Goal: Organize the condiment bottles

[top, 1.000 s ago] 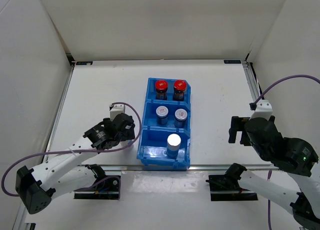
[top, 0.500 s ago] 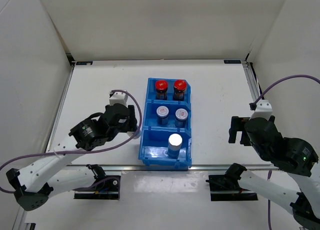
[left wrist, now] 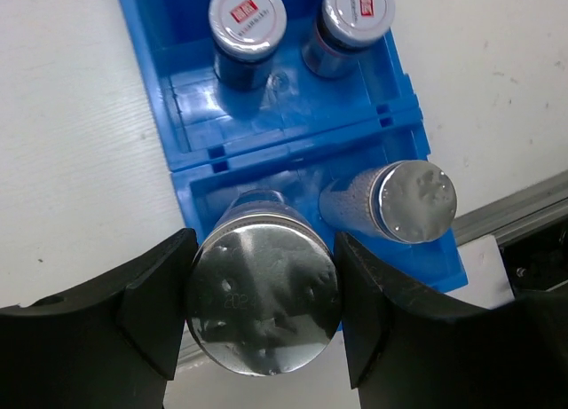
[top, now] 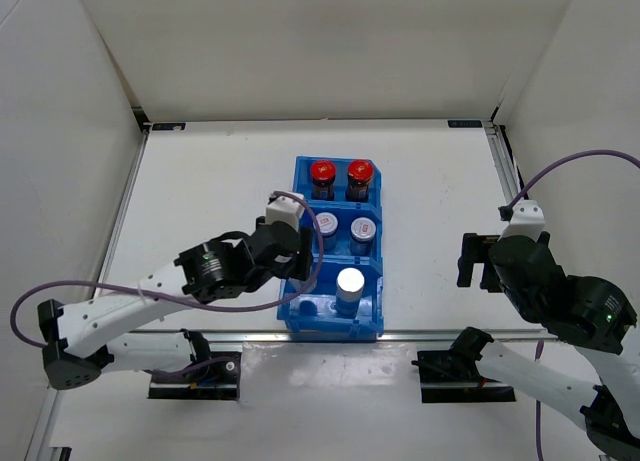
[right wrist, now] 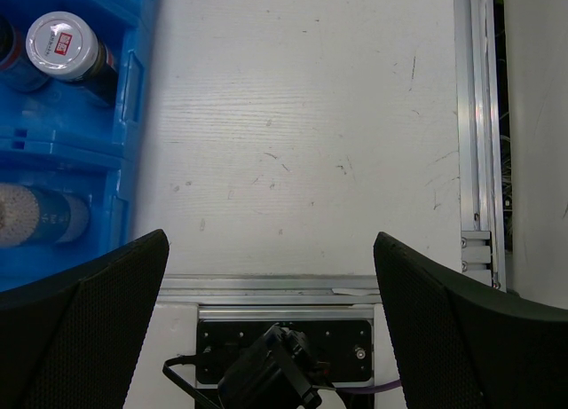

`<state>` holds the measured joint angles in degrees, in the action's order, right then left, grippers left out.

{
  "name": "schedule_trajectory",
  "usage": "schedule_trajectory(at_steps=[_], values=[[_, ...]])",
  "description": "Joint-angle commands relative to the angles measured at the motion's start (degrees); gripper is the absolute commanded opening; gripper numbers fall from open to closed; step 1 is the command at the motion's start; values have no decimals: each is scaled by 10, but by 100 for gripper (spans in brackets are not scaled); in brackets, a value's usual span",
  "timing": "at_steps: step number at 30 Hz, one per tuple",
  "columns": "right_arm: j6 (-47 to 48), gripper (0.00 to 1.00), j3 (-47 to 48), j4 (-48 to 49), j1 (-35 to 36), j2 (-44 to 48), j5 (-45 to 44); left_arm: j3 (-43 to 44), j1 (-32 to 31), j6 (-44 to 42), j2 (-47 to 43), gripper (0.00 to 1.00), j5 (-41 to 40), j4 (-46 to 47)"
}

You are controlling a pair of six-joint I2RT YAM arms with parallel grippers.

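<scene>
Jaws of the left gripper (left wrist: 264, 289) are clenching a silver-topped bottle (left wrist: 264, 318) upright over the blue bin's (left wrist: 293, 153) near compartment, beside its twin (left wrist: 415, 200); right gripper (right wrist: 271, 313) is hanging open, farther off.

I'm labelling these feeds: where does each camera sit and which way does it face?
Top external: above and behind the bases, looking down on the table and blue bin; left arm and right arm show.
Left wrist: on the left arm, looking down past the left gripper, shut on a silver-topped bottle, into the bin.
Right wrist: on the right arm, looking down at the table; the open right gripper frames the bottom corners.
Shared: all three show the bin's other silver bottle.
</scene>
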<state>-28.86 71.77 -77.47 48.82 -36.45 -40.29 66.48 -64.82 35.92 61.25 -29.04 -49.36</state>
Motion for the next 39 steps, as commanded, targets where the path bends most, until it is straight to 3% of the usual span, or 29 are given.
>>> schedule_trajectory(at_steps=[1, 9, 14, 15, 16, 19, 21, 22, 29, 34, 38, 39], values=[[6, 99, 0, 15, 0, -4, -5, 0, -15, 4, 24, 23, -5, 51], [6, 99, 0, 15, 0, -4, -5, -67, -21, 14, 55, 26, 13, 113], [6, 99, 0, 15, 0, -4, -5, -99, -21, 14, 80, 37, 7, 140], [6, 99, 0, 21, 0, -4, -5, -99, -21, 20, 88, 44, 7, 146], [13, 99, 0, 21, 0, 1, 1, -107, -21, 20, 88, 58, 7, 146], [13, 99, 0, 21, 0, 8, 6, -112, -21, 26, 98, 73, 2, 146], [25, 99, 0, 33, 0, 13, 16, -107, -21, 32, 98, 88, -4, 139], [33, 99, 0, 33, 0, 13, 16, -107, -21, 32, 98, 100, -9, 132], [55, 99, 0, 39, 0, -20, 50, 20, -15, -9, 98, 100, -54, 32], [42, 99, 0, 32, 0, -34, 36, 107, -7, -51, 49, 100, -161, -81], [42, 99, 0, 32, 0, -34, 36, 79, 95, -97, -31, 100, -202, -87], [42, 99, 0, 32, 0, -34, 36, 47, 166, -117, -45, 100, -188, -58]])
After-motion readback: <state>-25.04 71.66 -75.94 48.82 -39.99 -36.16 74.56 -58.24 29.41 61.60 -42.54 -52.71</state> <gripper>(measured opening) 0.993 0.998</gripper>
